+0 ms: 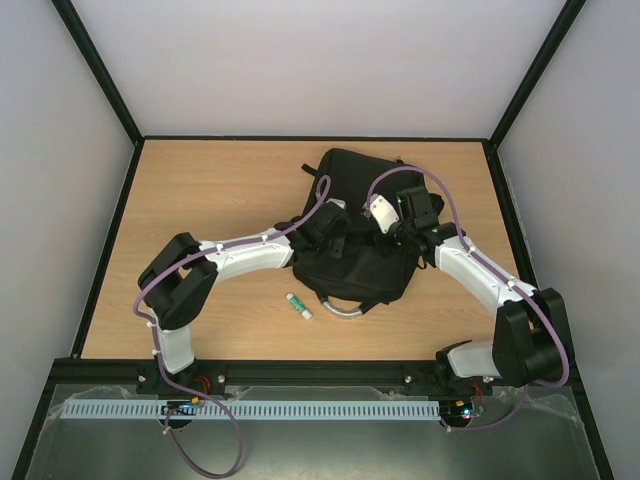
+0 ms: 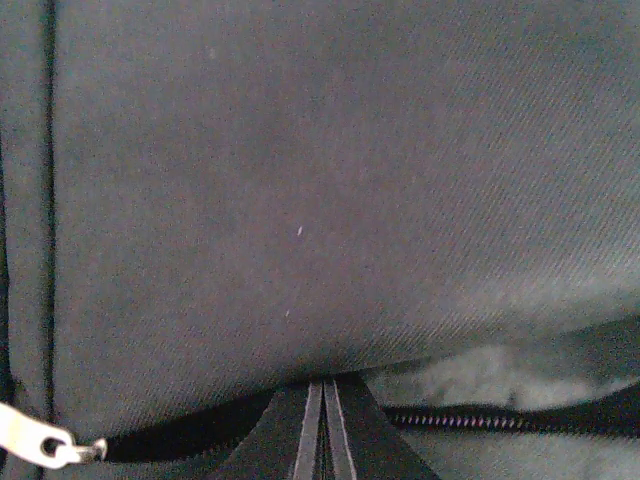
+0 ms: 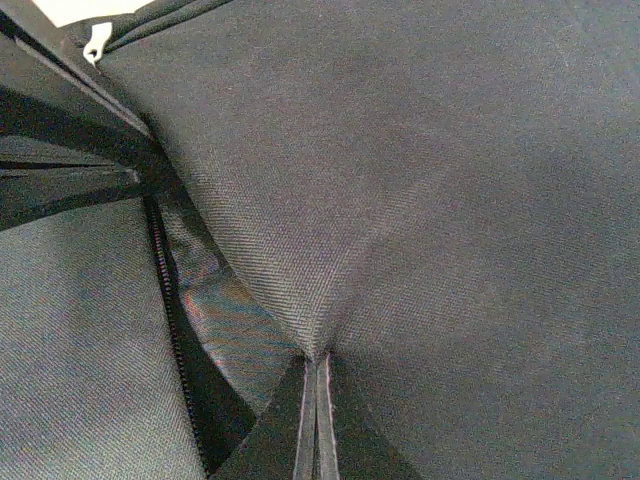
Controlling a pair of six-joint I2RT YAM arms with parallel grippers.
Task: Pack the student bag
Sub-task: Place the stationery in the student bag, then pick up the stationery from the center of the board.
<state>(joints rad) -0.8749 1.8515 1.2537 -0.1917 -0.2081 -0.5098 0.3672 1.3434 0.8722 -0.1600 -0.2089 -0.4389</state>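
The student bag, a large black backpack, lies in the middle of the table with its grey loop handle towards the arms. Both grippers are down on its top. My left gripper is shut, its tips pinching the edge of a fabric flap above an open zip. A metal zip puller lies to the left. My right gripper is shut on a puckered fold of the bag's cloth, beside the same open zip.
A small white glue stick with a green cap lies on the wooden table just left of the bag's handle. Black frame rails and white walls enclose the table on three sides.
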